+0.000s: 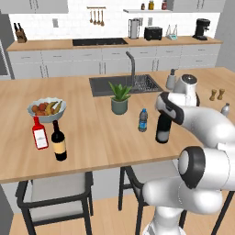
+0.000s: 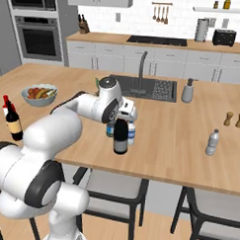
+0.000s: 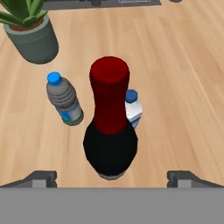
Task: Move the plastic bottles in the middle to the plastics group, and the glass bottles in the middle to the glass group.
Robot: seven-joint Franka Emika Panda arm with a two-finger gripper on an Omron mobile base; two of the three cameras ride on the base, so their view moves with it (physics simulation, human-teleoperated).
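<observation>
Nearest the hand camera, the gripper [image 3: 112, 177] hung just above the near-black wine bottle [image 3: 110, 127], its two dark fingertips [image 3: 40, 178] spread wide to either side and touching nothing; only their tips showed above the lower edge. The bottle stood upright on the wooden island counter [image 1: 92, 137], its red neck top pointing up at the camera and its base mostly hidden beneath its own shoulders. In the left base view the arm covered the neck, leaving only the dark body [image 1: 162, 130] showing; in the right base view the hand hid the top likewise. Just beyond it lay a small pale object with a blue cap [image 3: 132, 109], largely hidden behind the neck (what it was could not be made out). Beside that stood the small water bottle with the blue label [image 3: 64, 101], upright and apart from the wine bottle. Farther on sat a potted plant [image 3: 29, 35], its leaves cut off by the frame edge. Well apart at one end of the counter stood the red bottle with a white label [image 1: 40, 134] and the taller dark bottle [image 1: 58, 142], near a fruit bowl [image 1: 46, 109]; toward the other end stood the pale grey bottle [image 2: 212, 142], with two pepper mills [image 2: 234, 119] behind it.
</observation>
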